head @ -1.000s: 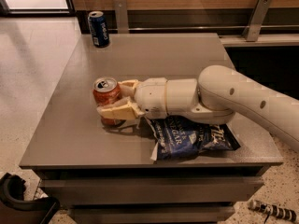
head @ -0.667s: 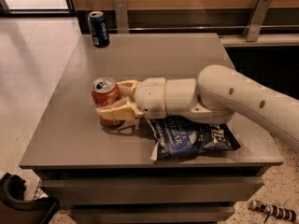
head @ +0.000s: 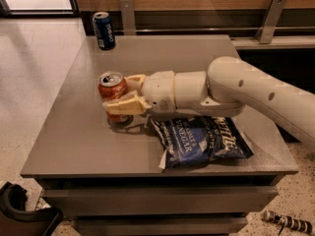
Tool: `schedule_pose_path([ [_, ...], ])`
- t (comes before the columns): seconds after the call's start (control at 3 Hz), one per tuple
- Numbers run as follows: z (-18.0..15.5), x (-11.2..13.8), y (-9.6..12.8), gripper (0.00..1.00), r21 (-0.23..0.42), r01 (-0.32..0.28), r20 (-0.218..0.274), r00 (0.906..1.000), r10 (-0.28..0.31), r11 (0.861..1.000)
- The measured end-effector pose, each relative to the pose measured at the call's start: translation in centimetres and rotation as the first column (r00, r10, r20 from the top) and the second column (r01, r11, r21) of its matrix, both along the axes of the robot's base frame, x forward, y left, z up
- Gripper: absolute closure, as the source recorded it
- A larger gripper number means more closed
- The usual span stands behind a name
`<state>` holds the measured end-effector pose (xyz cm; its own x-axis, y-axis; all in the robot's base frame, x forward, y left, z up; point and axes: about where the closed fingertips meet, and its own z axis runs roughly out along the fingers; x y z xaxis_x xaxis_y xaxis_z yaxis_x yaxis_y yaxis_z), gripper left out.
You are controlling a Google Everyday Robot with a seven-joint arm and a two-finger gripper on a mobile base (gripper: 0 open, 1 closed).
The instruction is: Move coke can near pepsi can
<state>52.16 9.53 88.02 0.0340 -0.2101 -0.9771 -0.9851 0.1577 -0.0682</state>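
Gripper (head: 117,91) sits over the left-centre part of the desk (head: 69,136), reaching in from the right on a thick white arm (head: 256,90). Its fingers (head: 125,105) are drawn in narrow and clamp the coke can (head: 111,86). One cream finger runs across the can's front, low on the body. The other shows behind the can near its top, w/ the can pinched btwn them.

Coke can is upright, silver top w/ pull tab facing up. Its red-orange body is partly hidden by the front finger. Can't tell if its base touches the desk or hangs just above; a dark reflection lies on the desk under it.

Pepsi can (head: 104,30) stands upright at the desk's far left corner, close to the back edge, well apart from coke can & gripper.

A blue chip bag (head: 202,140) lies flat on the front-right part of the desk, crumpled, w/ white lettering. Its upper edge sits under the arm. Its left end is near the coke can but apart from it.

Behind the desk is a wood-panel wall w/ two metal brackets (head: 128,14). A dark object (head: 19,210) sits on the floor at bottom left, below the desk's front. A small black & white striped thing (head: 288,221) lies on the floor at bottom right.
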Motion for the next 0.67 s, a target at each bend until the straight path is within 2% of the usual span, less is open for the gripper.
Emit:
schedule_pose_path([
  [0.33,0.0,7.6,0.3,1.00,-0.036,-0.050,-0.067,0.9966,0.048,0.998],
  [0.67,0.1,14.8,0.6,1.00,-0.073,-0.048,-0.096,0.9946,0.041,0.996],
])
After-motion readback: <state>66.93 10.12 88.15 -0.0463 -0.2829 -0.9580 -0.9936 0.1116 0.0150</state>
